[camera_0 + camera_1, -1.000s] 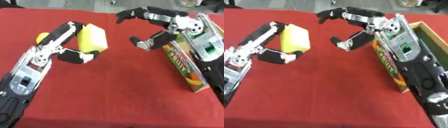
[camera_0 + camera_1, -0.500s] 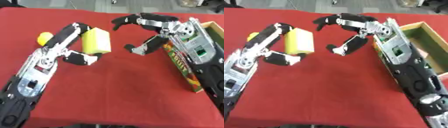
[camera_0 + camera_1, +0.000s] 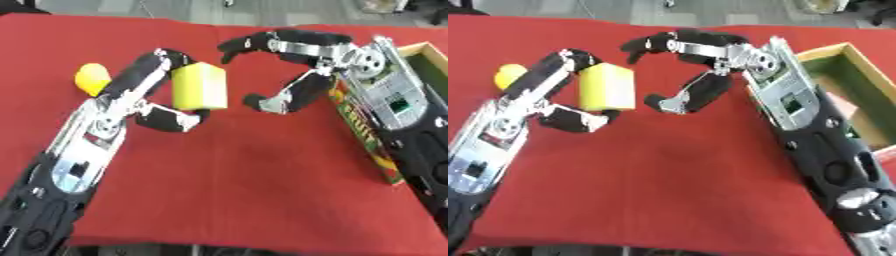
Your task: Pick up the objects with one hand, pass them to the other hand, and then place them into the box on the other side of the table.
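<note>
Currently handover | left hand (image 3: 144, 102) grips yellow block (image 3: 199, 88) | right hand (image 3: 297, 67) spread wide beside block | next: right fingers must enclose it

The left arm reaches up from the lower left corner, silver forearm angled toward the middle. Its left hand (image 3: 157, 92) is curled, fingers above and thumb below, pinching a yellow block (image 3: 199, 87). The right arm runs in from the lower right. Its right hand (image 3: 293, 67) spreads wide, fingers arched above and thumb low, just beside the block, not touching it.
</note>
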Motion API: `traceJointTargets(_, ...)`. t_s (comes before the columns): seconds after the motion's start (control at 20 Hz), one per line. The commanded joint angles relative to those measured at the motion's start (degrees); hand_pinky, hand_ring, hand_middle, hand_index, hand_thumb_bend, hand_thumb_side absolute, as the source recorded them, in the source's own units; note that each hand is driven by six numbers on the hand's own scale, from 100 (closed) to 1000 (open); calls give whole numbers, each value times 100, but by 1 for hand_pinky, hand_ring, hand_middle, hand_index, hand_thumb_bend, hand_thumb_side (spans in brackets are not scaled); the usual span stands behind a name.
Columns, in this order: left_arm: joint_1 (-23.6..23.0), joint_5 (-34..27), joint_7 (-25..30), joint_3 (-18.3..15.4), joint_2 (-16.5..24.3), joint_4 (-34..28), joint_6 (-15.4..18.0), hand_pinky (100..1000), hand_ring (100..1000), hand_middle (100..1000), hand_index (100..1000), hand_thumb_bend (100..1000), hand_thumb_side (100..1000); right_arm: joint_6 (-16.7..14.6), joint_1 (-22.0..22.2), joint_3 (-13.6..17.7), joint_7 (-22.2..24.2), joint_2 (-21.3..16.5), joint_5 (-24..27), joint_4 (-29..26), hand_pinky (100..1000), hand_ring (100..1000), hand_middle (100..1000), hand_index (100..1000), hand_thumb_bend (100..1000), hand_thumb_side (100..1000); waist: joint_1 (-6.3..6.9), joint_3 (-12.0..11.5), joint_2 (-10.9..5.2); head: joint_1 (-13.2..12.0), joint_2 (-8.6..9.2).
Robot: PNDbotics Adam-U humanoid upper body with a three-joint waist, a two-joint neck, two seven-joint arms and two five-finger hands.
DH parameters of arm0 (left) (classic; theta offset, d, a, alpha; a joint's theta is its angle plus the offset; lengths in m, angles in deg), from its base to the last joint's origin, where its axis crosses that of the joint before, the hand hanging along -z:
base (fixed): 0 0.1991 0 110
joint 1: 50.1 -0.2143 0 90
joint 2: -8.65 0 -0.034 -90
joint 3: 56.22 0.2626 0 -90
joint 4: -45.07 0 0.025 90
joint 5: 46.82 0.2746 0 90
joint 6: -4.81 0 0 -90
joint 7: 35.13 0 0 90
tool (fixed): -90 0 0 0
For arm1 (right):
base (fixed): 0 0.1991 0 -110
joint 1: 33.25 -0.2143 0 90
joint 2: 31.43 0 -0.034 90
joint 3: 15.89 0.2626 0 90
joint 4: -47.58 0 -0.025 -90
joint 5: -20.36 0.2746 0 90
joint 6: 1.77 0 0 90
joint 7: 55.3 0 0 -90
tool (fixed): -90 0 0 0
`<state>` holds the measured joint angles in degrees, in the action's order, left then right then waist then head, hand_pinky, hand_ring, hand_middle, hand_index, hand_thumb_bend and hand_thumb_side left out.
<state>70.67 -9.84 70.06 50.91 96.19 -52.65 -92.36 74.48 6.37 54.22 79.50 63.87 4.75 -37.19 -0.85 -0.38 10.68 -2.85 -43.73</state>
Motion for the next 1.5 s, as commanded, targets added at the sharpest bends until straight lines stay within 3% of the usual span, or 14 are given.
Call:
traceJointTargets(0.05, 122, 20, -7, 18, -52, -15, 1, 678, 578, 518, 523, 100, 143, -37, -105, -9, 31, 13, -16, -139, 1000, 1000, 868, 1000, 286, 285, 3, 1, -73, 22, -14)
traceJointTargets(0.45, 155, 13, -33, 53, -214, 32, -105, 662, 563, 502, 517, 100, 155, -140, -91, -66, -8, 56, -96, -196, 1000, 1000, 874, 1000, 305, 278, 1, 7, -62, 38, -38)
traceJointTargets(0.75, 126, -80, -26, 94, -264, -13, -143, 658, 559, 498, 516, 100, 172, -259, -83, -85, -295, 60, -247, -235, 1000, 1000, 881, 1000, 343, 248, -3, 2, -45, 59, -39)
traceJointTargets(1.5, 152, -241, -147, 147, -427, -36, -322, 646, 543, 485, 524, 100, 197, -128, -78, -158, -468, 101, -377, -142, 1000, 1000, 778, 971, 246, 133, -8, -22, -12, 101, -39)
